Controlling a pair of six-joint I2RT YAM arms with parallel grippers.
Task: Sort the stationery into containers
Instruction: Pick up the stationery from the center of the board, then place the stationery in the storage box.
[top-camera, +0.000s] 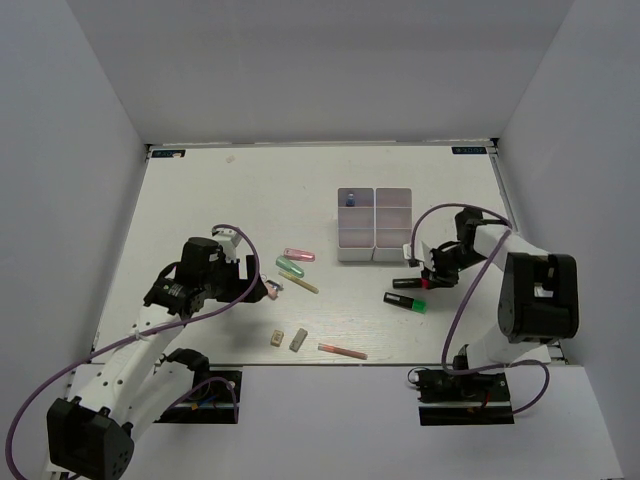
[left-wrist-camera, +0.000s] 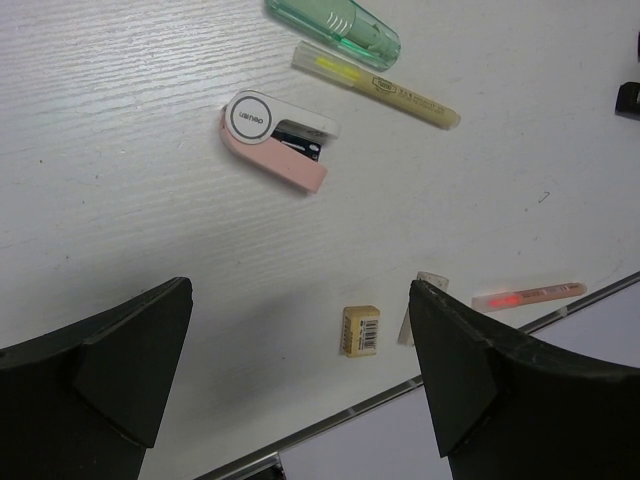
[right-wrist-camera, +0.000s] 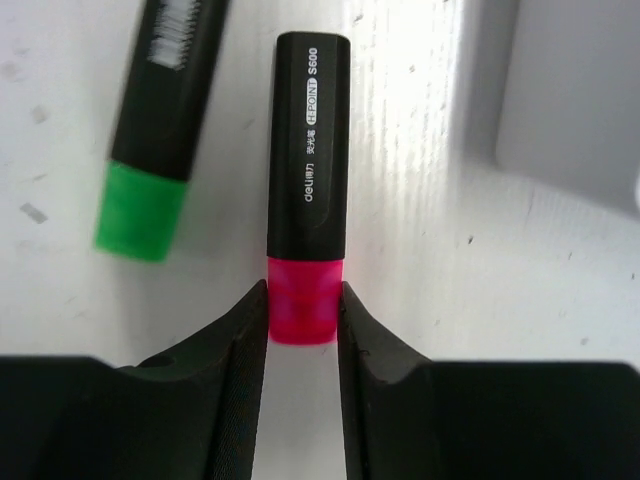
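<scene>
Right gripper (right-wrist-camera: 303, 318) is clamping the red-capped highlighter (right-wrist-camera: 308, 150) by its cap.
It is lying on the table (top-camera: 210, 195) near the containers (top-camera: 375, 255) (green-capped highlighter (right-wrist-camera: 160, 115) beside it); left gripper (left-wrist-camera: 300, 345) is hovering, jaws wide apart.

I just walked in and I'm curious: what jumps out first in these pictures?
The right claw pinches the pink cap of a black highlighter lying near the white box. A green-capped highlighter lies right beside it. On the other side, the left claw hangs wide open above a pink gadget, a green marker and a yellow pen.
</scene>
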